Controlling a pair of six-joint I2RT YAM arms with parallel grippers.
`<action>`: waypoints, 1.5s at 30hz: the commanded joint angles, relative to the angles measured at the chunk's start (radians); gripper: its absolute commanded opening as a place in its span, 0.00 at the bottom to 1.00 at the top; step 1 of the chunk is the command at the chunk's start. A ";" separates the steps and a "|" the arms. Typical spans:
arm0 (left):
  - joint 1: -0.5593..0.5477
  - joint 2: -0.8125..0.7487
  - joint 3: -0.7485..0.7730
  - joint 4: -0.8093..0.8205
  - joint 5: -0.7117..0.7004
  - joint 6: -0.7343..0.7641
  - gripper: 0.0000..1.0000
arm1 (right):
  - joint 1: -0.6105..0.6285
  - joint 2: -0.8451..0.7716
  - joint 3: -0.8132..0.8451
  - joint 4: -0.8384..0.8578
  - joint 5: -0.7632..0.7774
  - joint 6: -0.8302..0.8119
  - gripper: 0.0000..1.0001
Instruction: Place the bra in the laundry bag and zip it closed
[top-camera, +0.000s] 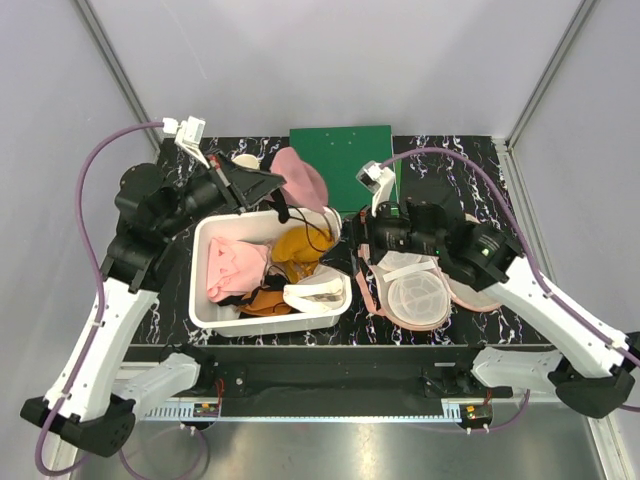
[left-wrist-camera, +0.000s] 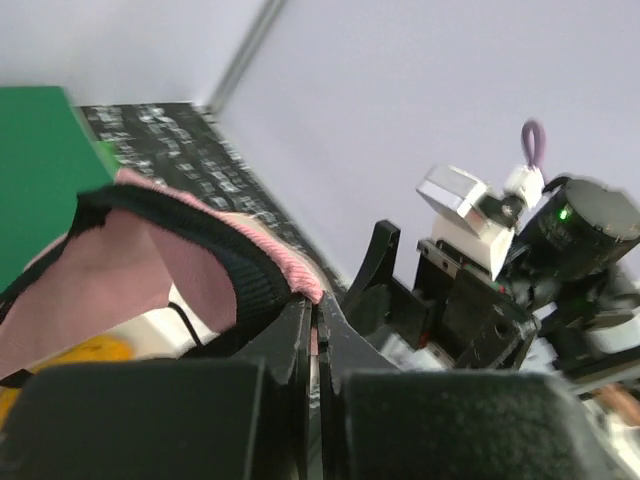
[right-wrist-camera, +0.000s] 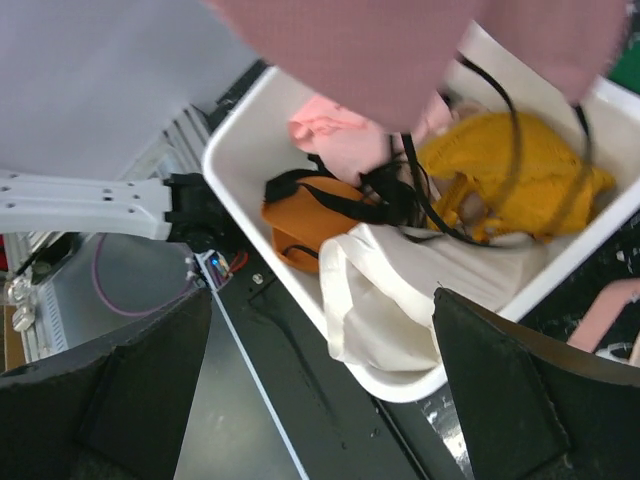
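Left tool (left-wrist-camera: 315, 312) is clamped tight on just the edge of the bra (top-camera: 300, 178), dangling it over the far corner of the bin (top-camera: 203, 300), while the right tool (right-wrist-camera: 320, 385) moves with fingers spread wide and empty beside the laundry bag (top-camera: 418, 300) lying unzipped on the desk (top-camera: 480, 170). Watch the black straps (right-wrist-camera: 409, 165) trailing down among the yellow garment (right-wrist-camera: 500, 175): a swing toward the bag could snag that, drag it along, or tug the bra out of that thin pinch.

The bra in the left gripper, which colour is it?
The bra is dusty pink with black edging, clearest in the left wrist view.
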 joint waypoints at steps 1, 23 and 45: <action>-0.064 0.055 0.065 0.130 -0.031 -0.201 0.00 | 0.008 -0.094 0.031 0.128 -0.067 -0.074 1.00; -0.522 0.500 0.422 -0.134 -0.372 -0.402 0.00 | 0.007 -0.254 -0.091 -0.076 0.543 -0.293 0.45; -0.404 0.520 0.229 -0.108 -0.040 -0.754 0.99 | 0.005 -0.498 -0.224 -0.321 0.374 -0.390 0.00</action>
